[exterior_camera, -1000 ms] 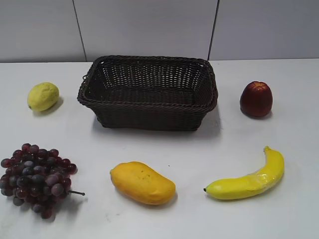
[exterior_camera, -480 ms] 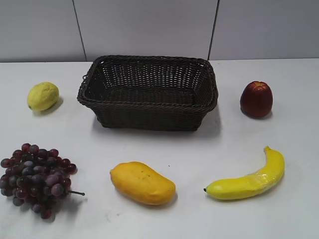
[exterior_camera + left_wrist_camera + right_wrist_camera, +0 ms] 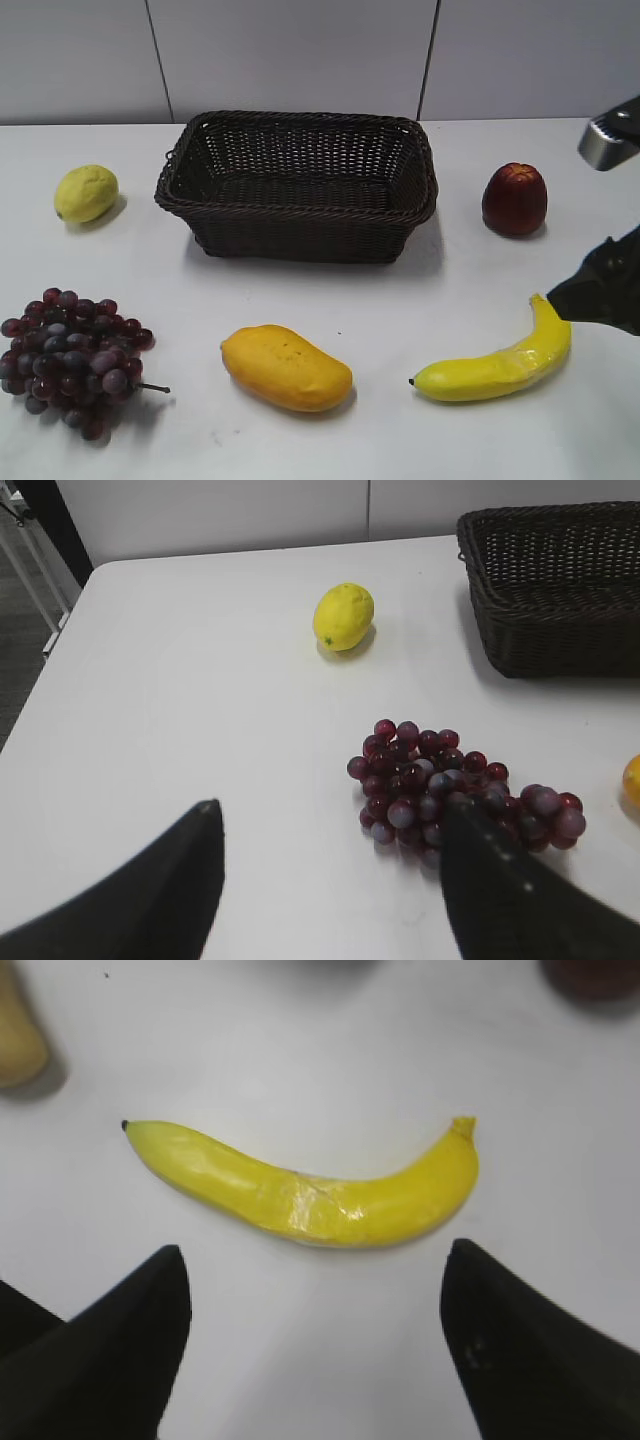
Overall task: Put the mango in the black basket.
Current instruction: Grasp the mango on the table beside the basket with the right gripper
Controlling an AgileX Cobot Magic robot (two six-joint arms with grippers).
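The mango (image 3: 286, 367) lies on the white table at the front middle, in front of the black basket (image 3: 300, 212), which looks empty. A sliver of the mango shows at the right edge of the left wrist view (image 3: 632, 780) and at the top left of the right wrist view (image 3: 18, 1030). My right gripper (image 3: 315, 1260) is open and empty, hovering just short of the banana (image 3: 310, 1185). Its dark finger (image 3: 600, 288) enters the exterior view at the right edge, beside the banana's stem. My left gripper (image 3: 332, 812) is open and empty over the table, left of the grapes (image 3: 455, 790).
A lemon (image 3: 86, 193) lies left of the basket, and an apple (image 3: 514, 198) stands to its right. Grapes (image 3: 72, 358) lie at the front left and the banana (image 3: 497, 360) at the front right. The left table edge shows in the left wrist view.
My right arm has come into the exterior view from the right edge, above the banana's stem end. The fruit and the basket have not moved.
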